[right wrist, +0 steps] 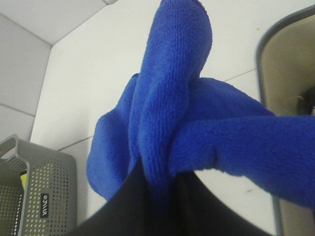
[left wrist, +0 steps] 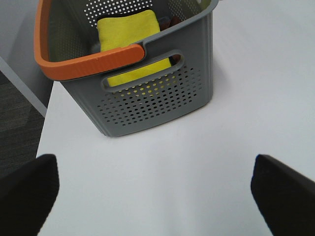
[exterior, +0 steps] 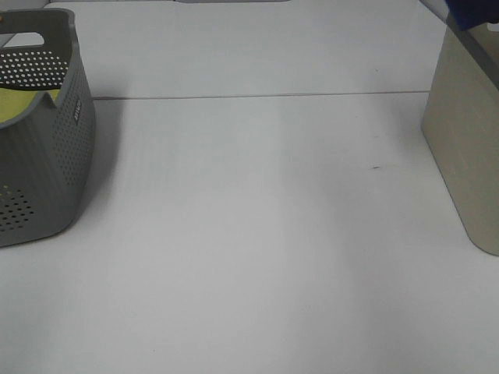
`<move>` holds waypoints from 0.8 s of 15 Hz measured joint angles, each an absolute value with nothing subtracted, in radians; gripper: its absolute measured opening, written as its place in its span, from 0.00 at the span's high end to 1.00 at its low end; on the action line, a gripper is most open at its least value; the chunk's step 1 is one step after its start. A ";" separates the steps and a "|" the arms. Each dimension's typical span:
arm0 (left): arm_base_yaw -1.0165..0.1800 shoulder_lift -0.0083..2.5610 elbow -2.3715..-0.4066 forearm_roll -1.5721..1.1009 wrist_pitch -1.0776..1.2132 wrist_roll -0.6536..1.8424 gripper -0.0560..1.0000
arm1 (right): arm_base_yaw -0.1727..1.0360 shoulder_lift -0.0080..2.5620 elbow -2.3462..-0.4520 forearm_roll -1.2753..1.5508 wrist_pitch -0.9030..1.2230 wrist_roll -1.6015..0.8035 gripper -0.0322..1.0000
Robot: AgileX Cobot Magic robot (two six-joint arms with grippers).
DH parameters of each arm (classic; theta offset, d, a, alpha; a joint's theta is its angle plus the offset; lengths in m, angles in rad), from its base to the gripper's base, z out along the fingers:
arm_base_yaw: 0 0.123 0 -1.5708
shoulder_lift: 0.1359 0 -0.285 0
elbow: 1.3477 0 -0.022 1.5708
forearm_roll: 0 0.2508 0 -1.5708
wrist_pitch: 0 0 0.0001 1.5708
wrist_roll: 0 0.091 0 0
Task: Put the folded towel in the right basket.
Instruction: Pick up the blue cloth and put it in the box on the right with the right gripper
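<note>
A blue folded towel (right wrist: pixel 167 98) hangs bunched between the dark fingers (right wrist: pixel 123 206) of my right gripper (right wrist: pixel 160 184), which is shut on it. In the exterior high view only a corner of the towel (exterior: pixel 472 12) shows at the top right, just above the rim of the beige right basket (exterior: pixel 468 148). The right wrist view shows the basket's grey rim (right wrist: pixel 260 64) beside the towel. My left gripper (left wrist: pixel 157 196) is open and empty above the table, in front of the grey left basket (left wrist: pixel 147 98).
The grey perforated left basket (exterior: pixel 47 140) has an orange handle (left wrist: pixel 88 61) and holds a yellow towel (left wrist: pixel 129 29). It also shows in the right wrist view (right wrist: pixel 44 196). The white table (exterior: pixel 257 234) lies between the two baskets.
</note>
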State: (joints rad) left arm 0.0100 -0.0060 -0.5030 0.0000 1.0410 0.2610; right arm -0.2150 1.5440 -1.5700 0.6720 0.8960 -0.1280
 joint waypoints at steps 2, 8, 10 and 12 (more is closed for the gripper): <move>0.010 -0.006 -0.503 0.000 1.041 0.261 0.01 | -0.296 1.544 -1.570 0.662 0.921 -0.121 0.85; 0.010 -0.006 -0.503 0.000 1.041 0.261 0.01 | -0.342 1.560 -1.521 0.396 0.935 -0.083 0.85; 0.010 -0.006 -0.503 0.000 1.041 0.261 0.01 | -0.342 1.588 -1.481 0.357 0.926 -0.068 0.85; 0.010 -0.006 -0.503 0.000 1.041 0.261 0.01 | -0.342 1.620 -1.432 0.343 0.926 -0.068 0.85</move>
State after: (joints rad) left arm 0.0100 -0.0060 -0.5030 0.0000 1.0410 0.2610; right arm -0.3420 1.6200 -1.4320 0.3430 0.9260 -0.0680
